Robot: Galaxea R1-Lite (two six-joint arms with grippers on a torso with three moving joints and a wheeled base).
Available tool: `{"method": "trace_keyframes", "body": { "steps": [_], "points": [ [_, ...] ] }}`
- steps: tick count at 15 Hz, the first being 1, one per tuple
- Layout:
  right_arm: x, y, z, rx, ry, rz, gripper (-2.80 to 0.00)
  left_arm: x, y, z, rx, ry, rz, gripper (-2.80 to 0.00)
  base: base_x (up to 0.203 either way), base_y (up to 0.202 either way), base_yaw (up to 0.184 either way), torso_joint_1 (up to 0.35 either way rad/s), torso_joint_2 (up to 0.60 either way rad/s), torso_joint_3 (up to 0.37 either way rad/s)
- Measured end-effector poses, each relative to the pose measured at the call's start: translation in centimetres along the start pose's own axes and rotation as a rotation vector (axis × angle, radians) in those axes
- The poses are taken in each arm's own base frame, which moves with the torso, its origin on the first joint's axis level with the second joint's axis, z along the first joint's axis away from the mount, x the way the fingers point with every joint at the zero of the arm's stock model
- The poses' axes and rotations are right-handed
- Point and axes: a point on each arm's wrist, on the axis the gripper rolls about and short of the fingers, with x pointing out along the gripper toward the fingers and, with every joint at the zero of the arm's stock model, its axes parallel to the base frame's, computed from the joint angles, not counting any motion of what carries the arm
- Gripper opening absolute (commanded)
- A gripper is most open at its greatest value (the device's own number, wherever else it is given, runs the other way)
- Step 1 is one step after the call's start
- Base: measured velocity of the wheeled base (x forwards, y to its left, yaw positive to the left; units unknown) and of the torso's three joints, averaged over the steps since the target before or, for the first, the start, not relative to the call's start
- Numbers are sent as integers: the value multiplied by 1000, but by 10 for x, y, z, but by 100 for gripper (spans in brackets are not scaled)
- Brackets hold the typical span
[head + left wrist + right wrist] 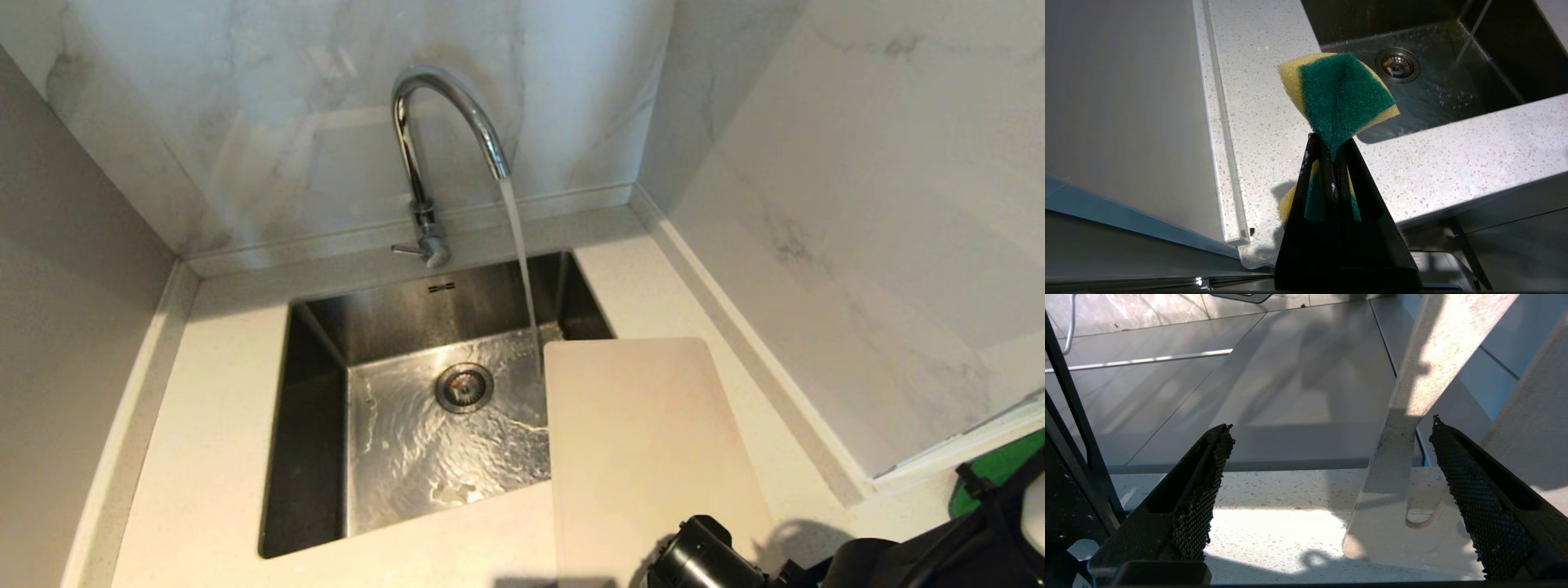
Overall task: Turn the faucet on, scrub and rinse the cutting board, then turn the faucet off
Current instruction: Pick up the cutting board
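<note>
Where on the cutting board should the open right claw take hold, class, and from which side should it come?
Grip the cutting board at its near short end, by the handle slot, coming from the robot's side. That end juts out past the counter's front edge, nearest the open right claw, while the far corner overhangs the sink. The thin edge probably suits a pinch.

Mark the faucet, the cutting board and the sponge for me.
faucet (408, 143): head view, upright chrome neck.
cutting board (645, 441): head view, middle of flat face.
sponge (1341, 96): left wrist view, green scrub side.

Marble-veined wall panels (857, 204), speckled pale countertop (212, 457), grey cabinet doors (1298, 388).
</note>
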Motion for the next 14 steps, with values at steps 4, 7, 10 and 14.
{"method": "trace_keyframes", "body": {
  "steps": [4, 7, 10, 14],
  "points": [
    [3, -1, -1, 6, 9, 9, 0, 0, 0, 0, 0, 0, 0, -280, 0, 0, 0, 0, 0, 0],
    [5, -2, -1, 6, 14, 13, 0, 0, 0, 0, 0, 0, 0, -280, 0, 0, 0, 0, 0, 0],
    [10, -5, 2, 9, 9, 5, 0, 0, 0, 0, 0, 0, 0, -280, 0, 0, 0, 0, 0, 0],
    [18, -5, 4, 7, 15, 16, 0, 0, 0, 0, 0, 0, 0, -280, 0, 0, 0, 0, 0, 0]
  ]
}}
